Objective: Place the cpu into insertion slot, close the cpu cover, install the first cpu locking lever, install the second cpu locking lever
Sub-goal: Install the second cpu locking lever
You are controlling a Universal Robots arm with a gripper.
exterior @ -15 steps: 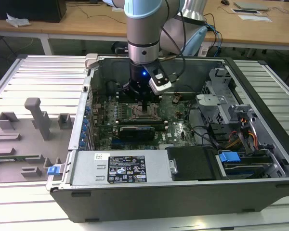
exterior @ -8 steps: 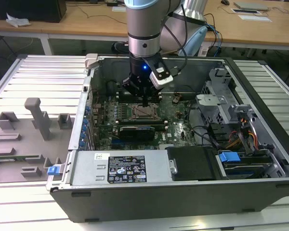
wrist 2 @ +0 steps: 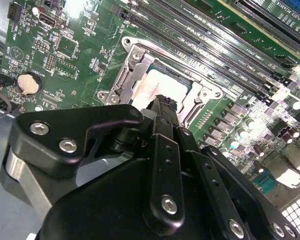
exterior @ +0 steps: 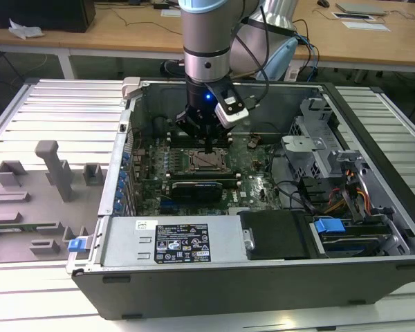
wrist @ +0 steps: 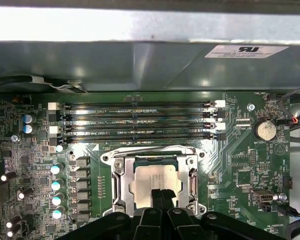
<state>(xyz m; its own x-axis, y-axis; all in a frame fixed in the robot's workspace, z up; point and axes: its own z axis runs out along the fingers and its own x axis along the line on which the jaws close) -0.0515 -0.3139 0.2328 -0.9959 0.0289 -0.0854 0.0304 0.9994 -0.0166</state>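
Closest to you in the exterior view is the open computer case (exterior: 263,277), the flat silver panel just inside its near wall carrying a label plate, with a grey fixture block (exterior: 55,166) on the tabletop (exterior: 41,290) to the exterior view's left. Your gripper (exterior: 206,146) stands upright inside the case, directly over the middle of the green motherboard (exterior: 256,162). In both wrist views its fingers (wrist: 162,196) sit pressed together with no gap, tips down over the cpu (wrist: 157,182).

You can see the cpu lying flat in the insertion slot (wrist: 121,175), its pale metal top showing through the central window of the cpu cover (wrist: 192,172). That cover lies down over the socket, framing the chip on all sides. In the second wrist view the cpu (wrist 2: 165,90) and cover (wrist 2: 132,75) sit just beyond the fingertips. You cannot tell whether the tips touch the chip. Long black memory slots (wrist: 140,120) run just beyond the socket's far side.
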